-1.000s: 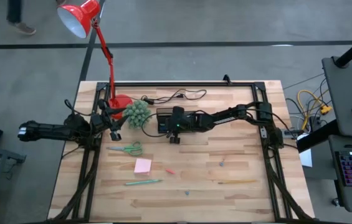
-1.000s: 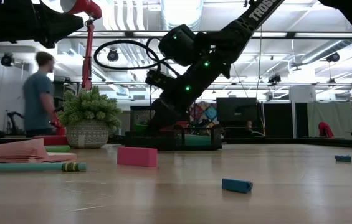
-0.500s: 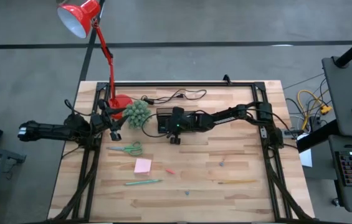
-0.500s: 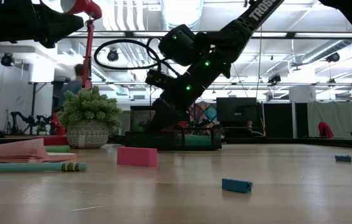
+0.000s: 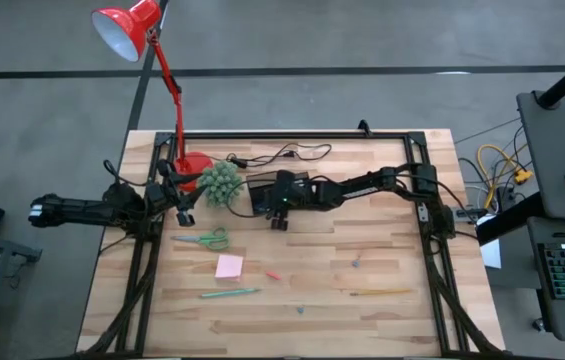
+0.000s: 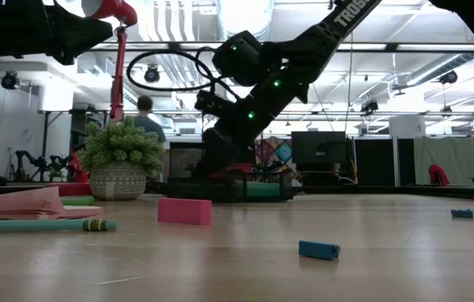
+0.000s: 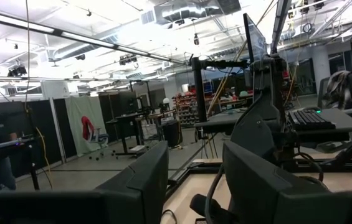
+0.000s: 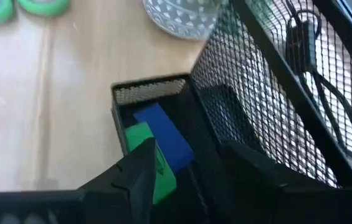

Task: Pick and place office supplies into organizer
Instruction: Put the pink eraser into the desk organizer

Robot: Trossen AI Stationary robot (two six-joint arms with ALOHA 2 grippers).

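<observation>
the right claw (image 5: pixel 267 197) covers most of the organizer (image 5: pixel 307 190) from above. beside the organizer, the bits (image 5: pixel 357 263) on the tabletop (image 5: pixel 382 240) are too small to identify. scissors (image 8: pixel 23 7) are cut off by the right wrist view's edge.

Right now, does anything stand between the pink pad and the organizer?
Nothing lies on the table between the pad and the organizer; the scissors sit just aside. The right tool, open, hangs over the organizer.

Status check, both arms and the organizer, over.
Right gripper open over organizer. Blue and green pieces lie inside. Left gripper open, parked by plant. Nothing blocking.
</observation>
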